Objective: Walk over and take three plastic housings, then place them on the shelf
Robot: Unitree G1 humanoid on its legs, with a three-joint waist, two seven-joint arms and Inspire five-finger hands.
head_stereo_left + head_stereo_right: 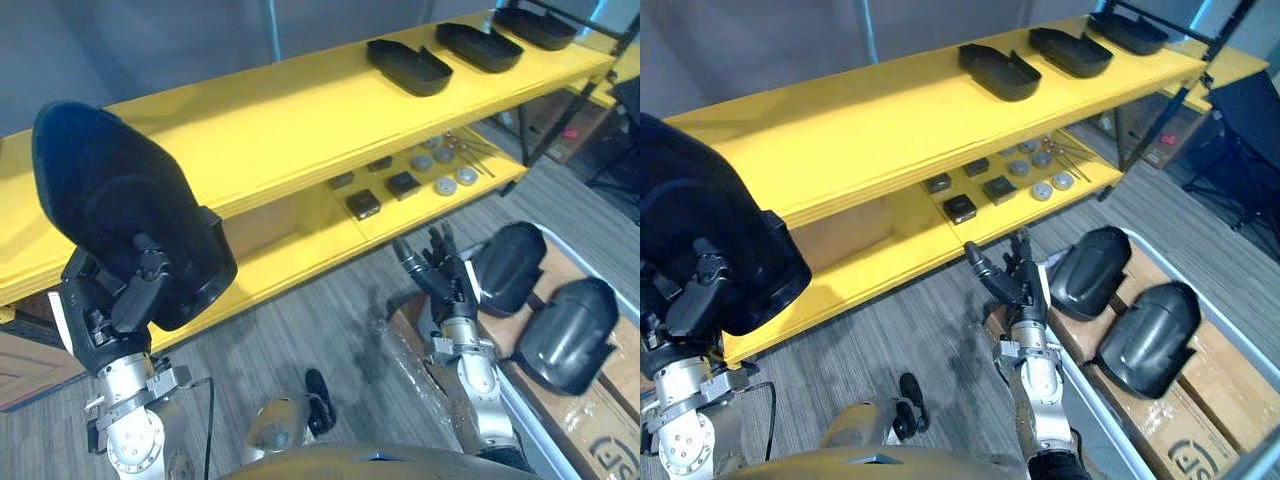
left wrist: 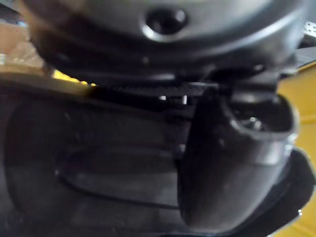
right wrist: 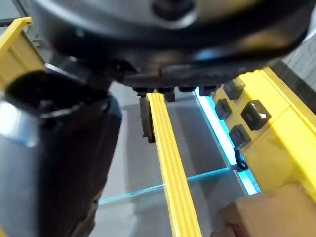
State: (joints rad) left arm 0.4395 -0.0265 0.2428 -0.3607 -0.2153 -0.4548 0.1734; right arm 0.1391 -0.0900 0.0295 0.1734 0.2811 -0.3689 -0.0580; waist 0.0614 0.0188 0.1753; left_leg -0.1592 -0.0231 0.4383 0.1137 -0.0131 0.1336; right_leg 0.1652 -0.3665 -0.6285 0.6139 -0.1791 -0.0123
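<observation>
Left hand [image 1: 135, 290] is raised at near left, fingers and thumb curled round a black housing [image 1: 110, 200] held upright before the shelf's [image 1: 280, 110] near edge. Right hand [image 1: 440, 268] stands low at right, fingers straight and spread, pointing up, empty, just beside the left of two housings [image 1: 510, 268] lying in a box [image 1: 600, 425]. Three more housings [image 1: 408, 66] lie on the top board, far right. The board's left and middle are bare. Small parts [image 1: 400, 185] occupy the lower board.

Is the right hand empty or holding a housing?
Empty: the right hand shows straight fingers with nothing in them. The left hand holds a housing.
</observation>
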